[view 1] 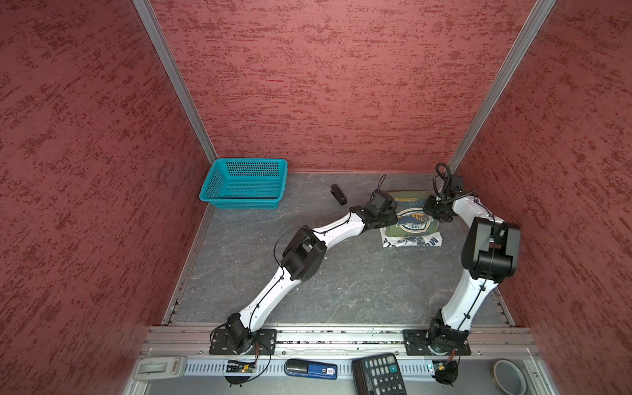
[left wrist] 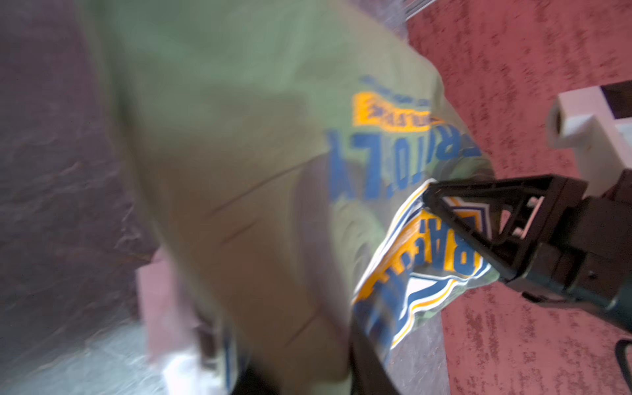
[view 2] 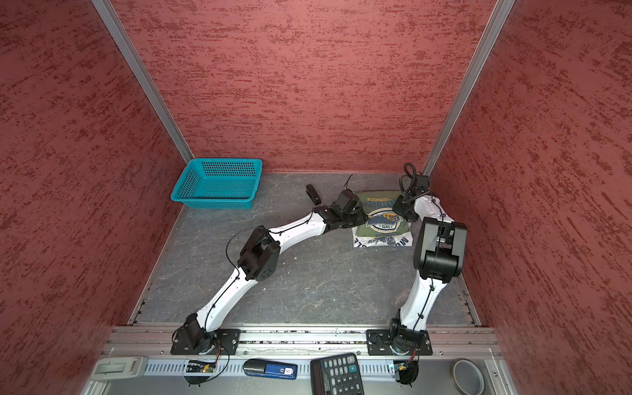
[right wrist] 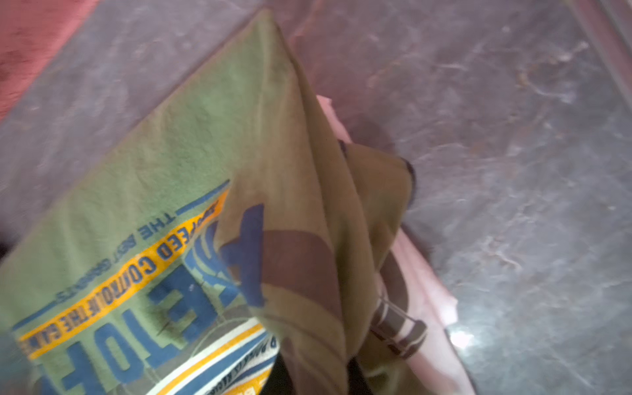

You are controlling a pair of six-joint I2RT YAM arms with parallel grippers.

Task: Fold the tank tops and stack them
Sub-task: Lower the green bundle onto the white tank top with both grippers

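The olive green tank top [view 1: 412, 205] [view 2: 381, 205] is held folded by both my grippers over the folded white tank top [view 1: 410, 242] [view 2: 383, 241] at the back right of the table. My left gripper [view 1: 388, 217] [view 2: 359, 216] is at the olive top's left edge and my right gripper [view 1: 439, 214] [view 2: 407, 213] at its right edge. In the left wrist view blurred olive cloth [left wrist: 239, 136] covers part of the left gripper [left wrist: 314, 383], partly hiding its jaws. In the right wrist view a raised fold of olive cloth [right wrist: 301, 205] runs into the right gripper [right wrist: 321, 379]; white cloth [right wrist: 427, 290] shows beneath.
A teal plastic basket [view 1: 244, 184] [view 2: 217, 184] stands at the back left. A small black object [view 1: 338, 195] lies between the basket and the shirts. On the front ledge are a calculator [view 1: 378, 374], a blue stapler [view 1: 309, 369] and a tape roll [view 1: 509, 376]. Red walls enclose the table.
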